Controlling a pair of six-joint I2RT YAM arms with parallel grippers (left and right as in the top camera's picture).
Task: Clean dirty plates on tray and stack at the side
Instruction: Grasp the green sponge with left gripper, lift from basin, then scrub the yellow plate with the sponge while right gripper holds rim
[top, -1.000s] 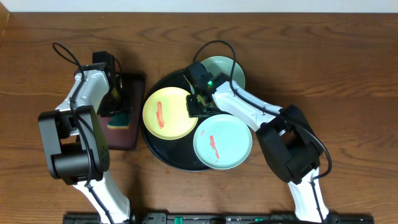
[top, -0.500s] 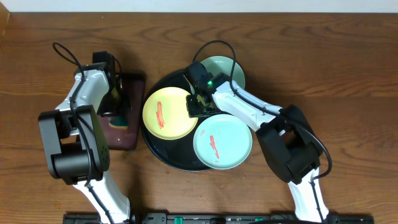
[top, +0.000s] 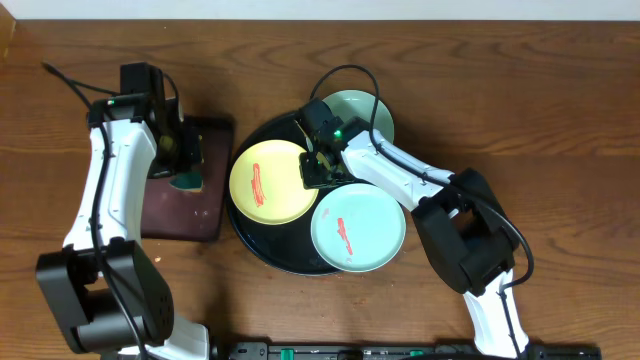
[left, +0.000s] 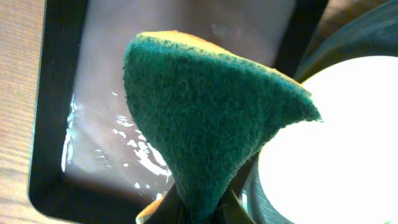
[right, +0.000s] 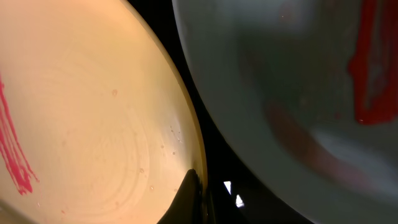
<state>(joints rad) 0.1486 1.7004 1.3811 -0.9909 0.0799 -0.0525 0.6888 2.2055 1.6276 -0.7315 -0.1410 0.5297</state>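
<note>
The round black tray (top: 250, 246) holds a yellow plate (top: 268, 182) with a red smear and a mint-blue plate (top: 357, 229) with a red smear. A second mint-blue plate (top: 368, 108) lies at the tray's far edge, partly under the right arm. My right gripper (top: 314, 170) is shut on the yellow plate's right rim; the right wrist view shows its finger (right: 196, 199) on that rim (right: 87, 112), next to the mint plate (right: 292, 81). My left gripper (top: 181, 158) is shut on a green and yellow sponge (top: 188, 181) (left: 205, 118) above the brown tray.
A rectangular dark-brown tray (top: 190, 218) lies left of the black tray, wet and glossy in the left wrist view (left: 93, 124). The wooden table (top: 560, 120) surrounds both. The right arm reaches across the back of the black tray.
My left arm has lifted the sponge off the brown tray and its wrist has swung up and to the left. The right arm and the plates have not moved.
</note>
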